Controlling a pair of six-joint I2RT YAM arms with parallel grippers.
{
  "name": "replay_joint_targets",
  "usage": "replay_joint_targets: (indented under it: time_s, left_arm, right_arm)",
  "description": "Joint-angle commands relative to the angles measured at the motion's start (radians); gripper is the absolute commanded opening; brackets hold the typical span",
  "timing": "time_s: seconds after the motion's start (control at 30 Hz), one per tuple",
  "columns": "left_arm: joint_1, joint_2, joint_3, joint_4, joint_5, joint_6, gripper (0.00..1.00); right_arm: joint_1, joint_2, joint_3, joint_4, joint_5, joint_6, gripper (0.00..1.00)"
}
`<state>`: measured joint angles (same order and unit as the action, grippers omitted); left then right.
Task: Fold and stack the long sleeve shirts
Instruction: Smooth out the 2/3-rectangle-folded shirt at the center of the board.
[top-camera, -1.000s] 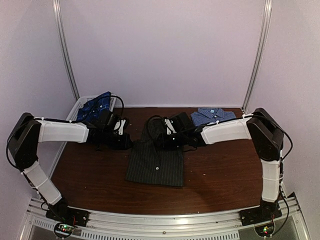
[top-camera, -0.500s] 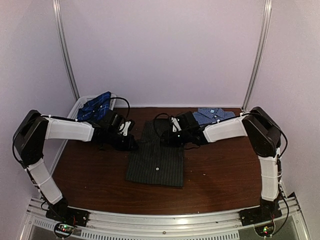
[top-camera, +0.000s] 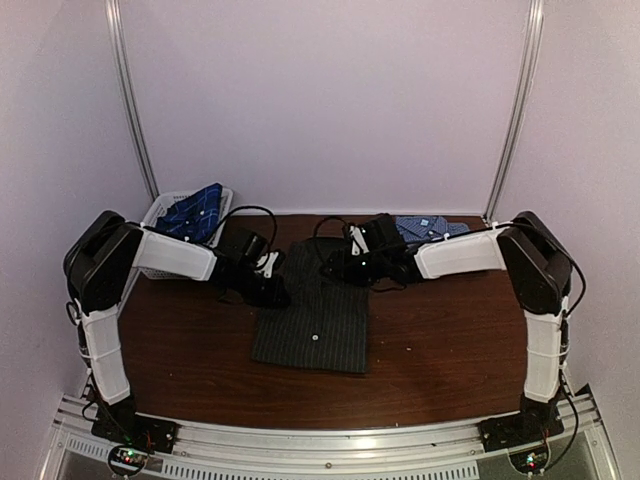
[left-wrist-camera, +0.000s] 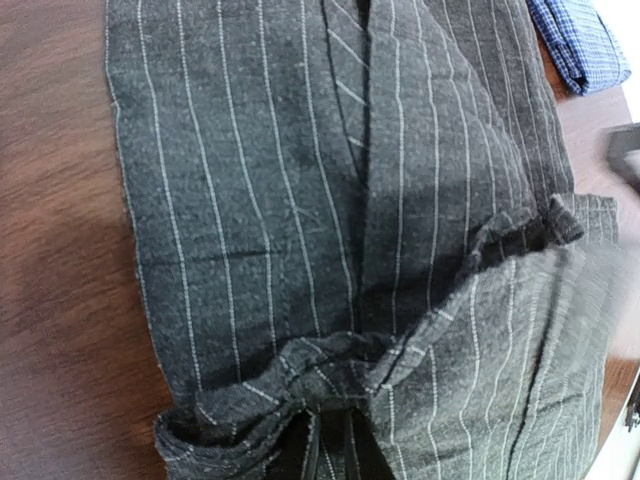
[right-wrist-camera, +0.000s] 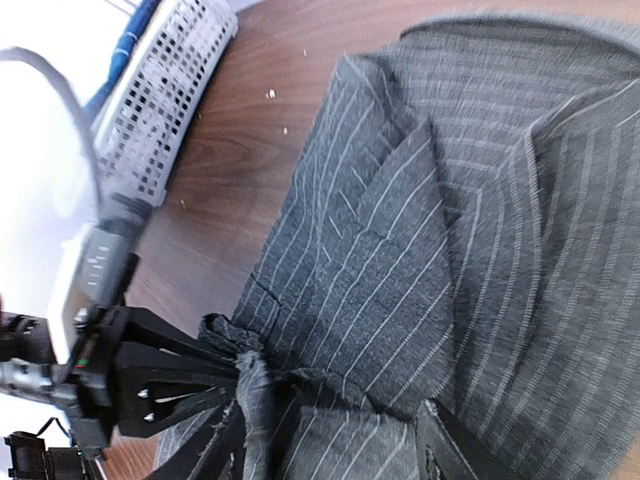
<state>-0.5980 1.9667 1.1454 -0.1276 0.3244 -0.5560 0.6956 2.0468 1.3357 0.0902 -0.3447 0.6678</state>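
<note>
The charcoal pinstripe shirt (top-camera: 310, 315) lies in the middle of the table, and fills the left wrist view (left-wrist-camera: 300, 200) and the right wrist view (right-wrist-camera: 400, 250). My left gripper (top-camera: 274, 291) is at its left edge, shut on a bunched fold (left-wrist-camera: 335, 440). My right gripper (top-camera: 336, 268) is over its upper right part, its fingers (right-wrist-camera: 228, 445) open wide, holding nothing. The blue-and-white check shirt (top-camera: 432, 228) lies folded at the back right. The navy plaid shirt (top-camera: 195, 212) sits in the basket.
The white mesh basket (top-camera: 160, 208) stands at the back left corner, also in the right wrist view (right-wrist-camera: 165, 95). The check shirt's edge shows in the left wrist view (left-wrist-camera: 585, 40). Bare brown table (top-camera: 450, 330) lies right of and in front of the pinstripe shirt.
My left gripper has moved right over the pinstripe shirt, and my right gripper slightly back and to the right. The other two shirts have not moved.
</note>
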Motion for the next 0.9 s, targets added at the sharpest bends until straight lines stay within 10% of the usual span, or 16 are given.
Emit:
replay_joint_targets:
  time_s: [0.0, 0.33, 0.87]
  left_arm:
    - [-0.003, 0.006, 0.033, 0.05, -0.016, -0.023, 0.14]
    - [-0.006, 0.001, 0.057, 0.069, 0.008, -0.028, 0.17]
    - [0.013, -0.079, 0.075, -0.008, -0.025, 0.002, 0.23]
  right_arm:
    - [0.004, -0.142, -0.073, -0.044, 0.104, -0.029, 0.59]
    - [0.029, -0.135, -0.212, -0.023, 0.088, -0.028, 0.32]
    - [-0.001, -0.191, -0.205, -0.17, 0.23, -0.063, 0.32]
